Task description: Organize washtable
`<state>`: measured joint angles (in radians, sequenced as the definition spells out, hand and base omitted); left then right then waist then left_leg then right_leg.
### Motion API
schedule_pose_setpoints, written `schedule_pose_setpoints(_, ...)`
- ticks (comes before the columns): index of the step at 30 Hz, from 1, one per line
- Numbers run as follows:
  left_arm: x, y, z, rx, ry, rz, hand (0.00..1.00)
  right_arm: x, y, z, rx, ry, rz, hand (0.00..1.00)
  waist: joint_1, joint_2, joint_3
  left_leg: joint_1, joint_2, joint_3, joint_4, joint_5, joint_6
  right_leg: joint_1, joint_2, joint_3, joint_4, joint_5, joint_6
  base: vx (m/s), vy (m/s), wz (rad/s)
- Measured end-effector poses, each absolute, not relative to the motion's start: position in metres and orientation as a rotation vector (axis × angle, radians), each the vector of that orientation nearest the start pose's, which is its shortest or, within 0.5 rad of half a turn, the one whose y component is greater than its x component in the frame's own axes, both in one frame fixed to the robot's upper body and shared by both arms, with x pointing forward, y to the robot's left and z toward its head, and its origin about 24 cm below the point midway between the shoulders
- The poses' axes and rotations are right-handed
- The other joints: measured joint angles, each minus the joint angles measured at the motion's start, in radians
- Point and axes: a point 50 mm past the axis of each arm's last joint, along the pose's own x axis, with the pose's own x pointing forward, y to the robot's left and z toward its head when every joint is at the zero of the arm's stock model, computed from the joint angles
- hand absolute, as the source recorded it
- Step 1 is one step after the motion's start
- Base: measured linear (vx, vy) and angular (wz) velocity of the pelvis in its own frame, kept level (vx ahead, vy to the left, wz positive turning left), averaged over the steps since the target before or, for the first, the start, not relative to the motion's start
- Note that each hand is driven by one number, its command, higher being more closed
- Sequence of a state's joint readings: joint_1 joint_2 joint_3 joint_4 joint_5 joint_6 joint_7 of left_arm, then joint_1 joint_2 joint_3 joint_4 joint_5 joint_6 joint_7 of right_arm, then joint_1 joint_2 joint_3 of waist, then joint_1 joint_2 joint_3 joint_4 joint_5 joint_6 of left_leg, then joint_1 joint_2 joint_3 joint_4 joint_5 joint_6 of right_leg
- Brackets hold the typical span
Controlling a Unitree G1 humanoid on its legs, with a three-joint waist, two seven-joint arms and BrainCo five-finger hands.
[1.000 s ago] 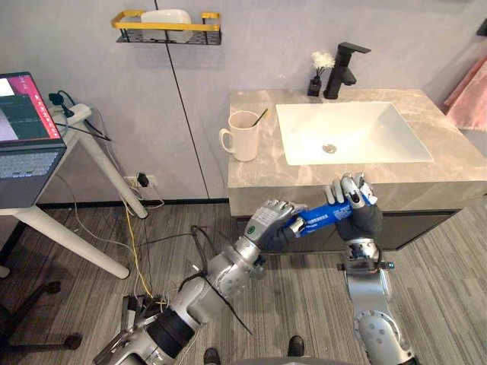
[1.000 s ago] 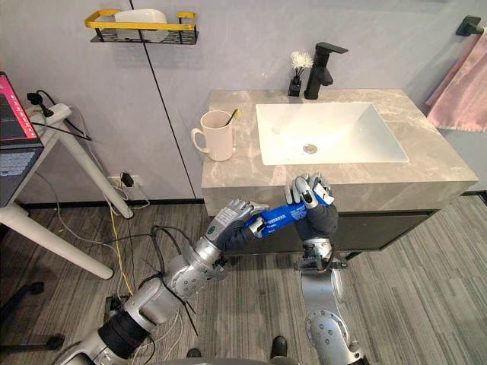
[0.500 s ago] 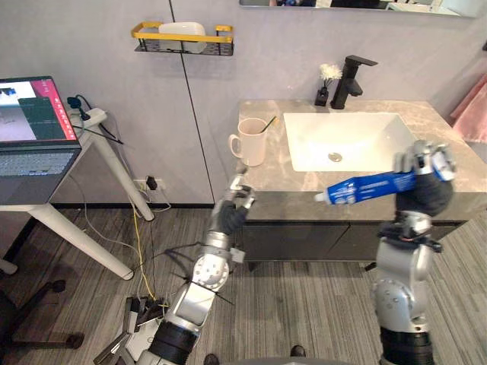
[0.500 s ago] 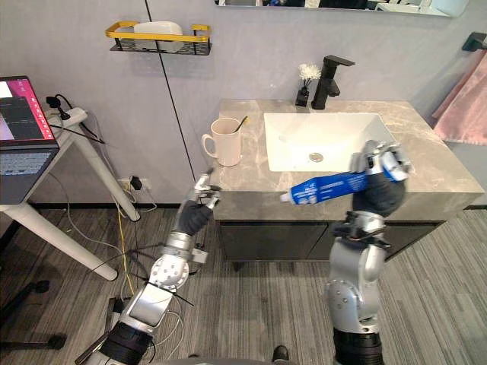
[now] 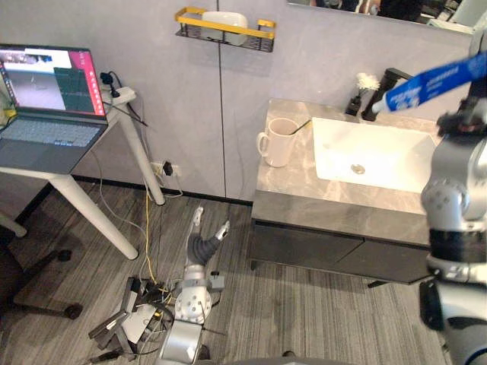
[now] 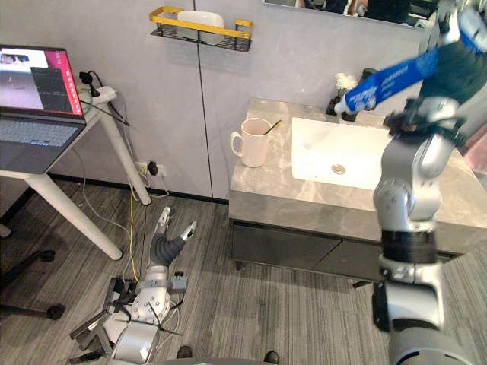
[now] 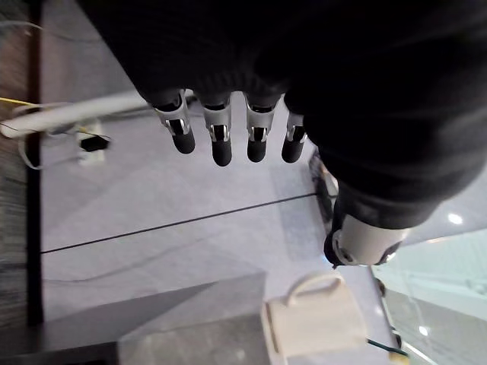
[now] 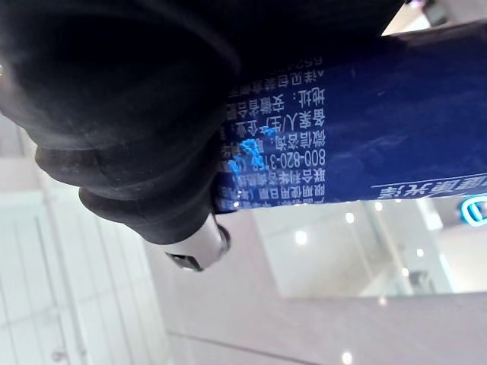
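A blue toothpaste tube [image 6: 388, 78] is held high above the white sink [image 5: 380, 156], white cap pointing toward the black faucet [image 5: 386, 82]. My right hand [image 6: 459, 46] is shut on the tube's far end, and the tube [image 8: 365, 137] lies across its dark cover in the right wrist view. My left hand [image 5: 202, 242] points level ahead at about counter height, left of the cabinet, with fingers [image 7: 221, 141] straight and nothing in them. A cream mug [image 5: 280, 141] with a thin stick in it stands on the marble countertop [image 5: 304, 199].
A laptop [image 5: 49, 99] sits on a white-legged table at the left. A yellow wall shelf [image 5: 224, 21] holds a white object. A small vase with a white flower [image 5: 360, 85] stands by the faucet. Cables and power strips [image 5: 122, 327] lie on the floor.
My left hand let go of the tube, opened and moved left. My right hand raised the tube from the counter's front edge to above the sink. The camera shifted.
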<state>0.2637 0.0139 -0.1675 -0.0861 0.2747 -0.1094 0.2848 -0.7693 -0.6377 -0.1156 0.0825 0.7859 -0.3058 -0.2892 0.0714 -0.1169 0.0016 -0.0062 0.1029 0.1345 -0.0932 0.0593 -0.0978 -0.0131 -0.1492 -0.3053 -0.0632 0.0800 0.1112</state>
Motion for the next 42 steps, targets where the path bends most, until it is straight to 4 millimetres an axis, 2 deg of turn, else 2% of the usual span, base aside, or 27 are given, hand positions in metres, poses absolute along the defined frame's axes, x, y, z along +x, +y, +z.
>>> schedule_pose_setpoints(2,0.19,0.142,0.01,0.259,0.063,0.152,0.0,0.304,-0.253,0.337,0.326,-1.008,-0.138,1.0,0.003,-0.02,0.003,-0.023,0.0,-0.014,0.0,0.008,-0.001,-0.014,-0.001,-0.015,0.0,0.0,0.0,0.01,-0.011,0.18)
schedule_pose_setpoints(4,0.183,0.145,0.0,0.267,0.119,0.144,0.0,0.306,-0.257,0.341,0.294,-0.987,-0.141,1.0,0.013,-0.044,0.003,-0.041,0.001,-0.031,0.0,0.012,-0.002,-0.022,0.0,-0.025,0.0,0.0,0.0,0.01,-0.011,0.22)
schedule_pose_setpoints(5,0.18,0.147,-0.004,0.27,0.143,0.147,0.0,0.308,-0.26,0.341,0.28,-0.967,-0.149,1.0,0.026,-0.058,0.006,-0.046,0.001,-0.031,0.0,0.012,-0.002,-0.026,0.0,-0.025,0.0,0.0,0.0,0.01,-0.006,0.09)
schedule_pose_setpoints(12,0.167,0.172,-0.023,0.304,0.262,0.217,0.0,0.312,-0.274,0.332,0.265,-0.889,-0.159,1.0,0.027,-0.119,0.026,-0.097,0.002,-0.054,0.0,0.018,-0.001,-0.067,-0.002,-0.042,0.009,0.001,0.001,-0.01,-0.004,0.09)
schedule_pose_setpoints(16,0.164,0.176,-0.025,0.325,0.284,0.222,0.0,0.312,-0.278,0.318,0.255,-0.83,-0.141,1.0,0.026,-0.139,0.037,-0.115,0.003,-0.057,0.0,0.019,0.0,-0.086,-0.003,-0.046,0.018,0.002,0.001,0.0,-0.001,0.01)
schedule_pose_setpoints(21,0.165,0.18,-0.026,0.359,0.288,0.223,0.0,0.311,-0.276,0.307,0.257,-0.794,-0.116,1.0,0.027,-0.155,0.056,-0.127,0.003,-0.066,0.001,0.02,0.001,-0.099,-0.006,-0.051,0.027,0.003,0.003,0.01,0.005,0.05)
schedule_pose_setpoints(24,0.165,0.184,-0.025,0.369,0.286,0.234,0.0,0.305,-0.266,0.314,0.247,-0.832,-0.059,1.0,0.026,-0.163,0.075,-0.147,0.005,-0.071,0.007,0.02,0.001,-0.114,-0.004,-0.051,0.028,0.013,0.018,0.0,0.008,0.03)
schedule_pose_setpoints(27,0.168,0.19,-0.023,0.401,0.275,0.246,0.0,0.299,-0.257,0.32,0.231,-0.867,0.005,1.0,0.03,-0.175,0.094,-0.168,0.005,-0.079,0.018,0.02,0.001,-0.124,-0.008,-0.054,0.028,0.017,0.017,0.01,0.012,0.08)
schedule_pose_setpoints(32,0.173,0.194,-0.02,0.422,0.263,0.252,0.0,0.298,-0.255,0.321,0.23,-0.873,0.014,1.0,0.032,-0.186,0.117,-0.195,0.012,-0.083,0.034,0.017,0.004,-0.14,-0.004,-0.057,0.029,0.045,0.021,0.01,0.014,0.04)
schedule_pose_setpoints(38,0.175,0.199,-0.024,0.426,0.282,0.27,0.0,0.298,-0.255,0.321,0.231,-0.873,0.01,1.0,0.052,-0.198,0.134,-0.219,0.016,-0.107,0.041,0.017,0.005,-0.15,0.001,-0.082,0.029,0.055,0.025,0.01,0.004,0.08)
schedule_pose_setpoints(42,0.176,0.202,-0.022,0.429,0.276,0.284,0.0,0.296,-0.253,0.331,0.236,-0.91,0.021,1.0,0.051,-0.203,0.152,-0.234,0.016,-0.12,0.05,0.017,0.005,-0.151,0.002,-0.103,0.029,0.056,0.025,0.02,0.008,0.12)
